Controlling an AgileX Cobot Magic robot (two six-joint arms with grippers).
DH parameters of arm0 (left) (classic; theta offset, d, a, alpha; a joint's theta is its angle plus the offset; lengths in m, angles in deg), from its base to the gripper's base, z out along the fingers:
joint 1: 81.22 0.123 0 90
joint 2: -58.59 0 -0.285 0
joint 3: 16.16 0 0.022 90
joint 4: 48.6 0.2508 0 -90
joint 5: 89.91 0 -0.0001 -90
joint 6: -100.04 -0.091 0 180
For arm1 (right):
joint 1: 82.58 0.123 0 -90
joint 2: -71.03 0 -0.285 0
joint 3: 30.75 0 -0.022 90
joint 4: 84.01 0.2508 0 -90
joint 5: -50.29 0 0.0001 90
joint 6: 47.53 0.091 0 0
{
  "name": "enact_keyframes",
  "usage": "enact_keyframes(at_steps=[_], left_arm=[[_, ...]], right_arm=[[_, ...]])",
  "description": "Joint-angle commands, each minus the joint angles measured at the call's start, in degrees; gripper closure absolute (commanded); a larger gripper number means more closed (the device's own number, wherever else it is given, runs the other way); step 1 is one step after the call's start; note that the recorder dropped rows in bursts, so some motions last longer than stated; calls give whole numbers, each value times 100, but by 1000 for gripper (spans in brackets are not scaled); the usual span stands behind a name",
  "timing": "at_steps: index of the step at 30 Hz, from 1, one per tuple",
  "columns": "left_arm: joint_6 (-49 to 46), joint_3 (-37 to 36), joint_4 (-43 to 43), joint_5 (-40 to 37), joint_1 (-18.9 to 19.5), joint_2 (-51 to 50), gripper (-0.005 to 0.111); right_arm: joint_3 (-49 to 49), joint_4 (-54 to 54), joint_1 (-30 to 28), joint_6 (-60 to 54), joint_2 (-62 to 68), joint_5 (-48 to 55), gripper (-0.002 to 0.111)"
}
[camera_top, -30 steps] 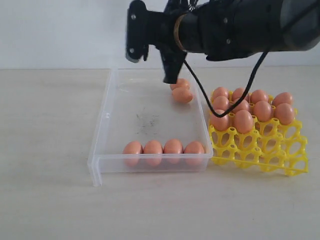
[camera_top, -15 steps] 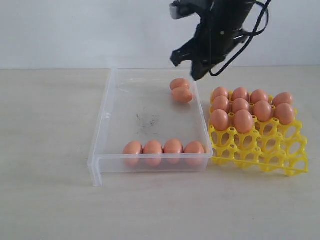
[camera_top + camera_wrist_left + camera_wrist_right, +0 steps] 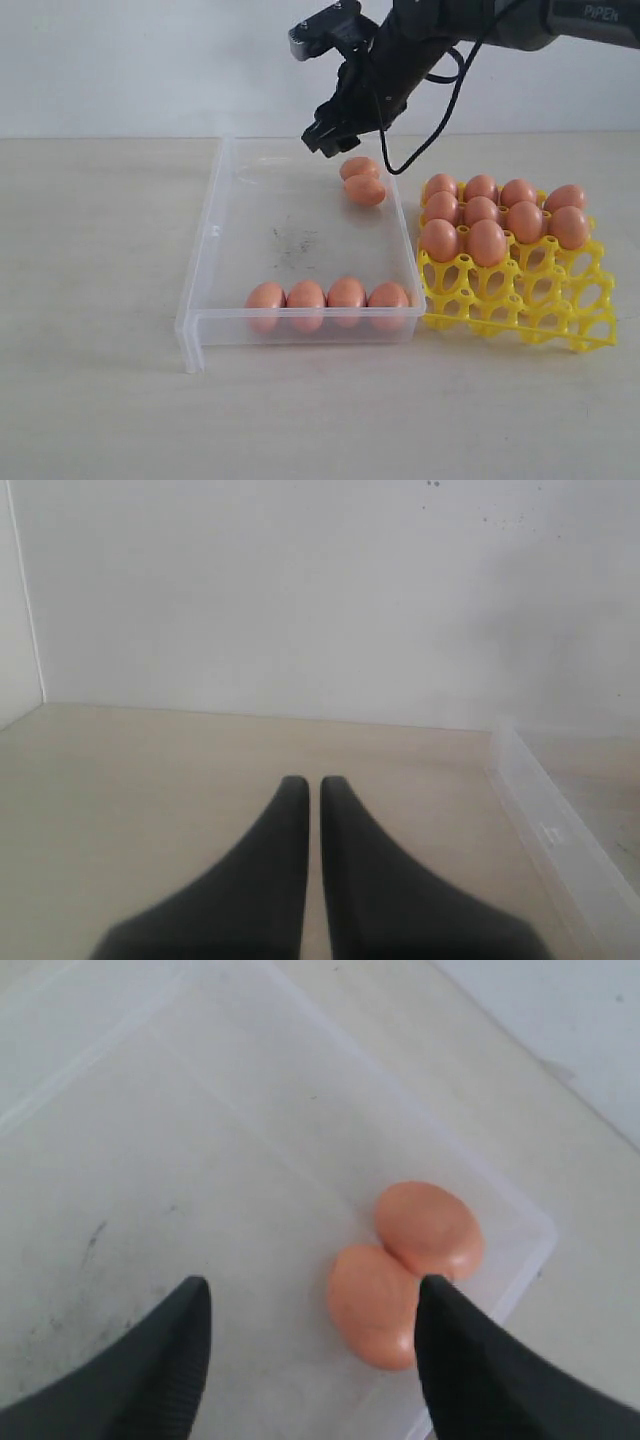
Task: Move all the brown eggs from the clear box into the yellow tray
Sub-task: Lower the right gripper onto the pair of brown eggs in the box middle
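six brown eggs (image 3: 347,293) in clear box (image 3: 215,232), four at 6 o'clock, two at 1 o'clock below right claw (image 3: 330,140), yellow tray (image 3: 520,300) at 3 o'clock, right wrist: jaws wide, empty, left wrist: left claw (image 3: 312,785) pinched together, bases cropped

You're looking at a bare robot test bench: plain pale table (image 3: 100,400), blank white wall (image 3: 150,60), black robot arm (image 3: 440,30).

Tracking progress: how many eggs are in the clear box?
6. Four eggs line the box's near wall; two touch in its far right corner. None look hidden.
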Motion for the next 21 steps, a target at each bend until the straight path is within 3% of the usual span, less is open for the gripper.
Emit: enact_keyframes(at_steps=[1, 4, 6, 8, 13, 21], left_arm=[[4, -17, -10, -11, -32, 19, 103], [4, -17, -10, -11, -32, 19, 103], [4, -17, -10, -11, -32, 19, 103], [4, -17, -10, -11, -32, 19, 103], [4, -17, -10, -11, -32, 19, 103], [4, -17, -10, -11, -32, 19, 103]], right_arm=[[-35, -179, 8, 13, -9, -422, 61], [-353, -496, -19, -72, 216, 555, 74], [-724, -902, -47, -84, 545, 1538, 75], [-1008, -1029, -118, -256, 788, 2045, 72], [-1690, -731, -172, -390, 1385, 2558, 47], [-2131, -816, -172, -451, 1557, 2344, 47]])
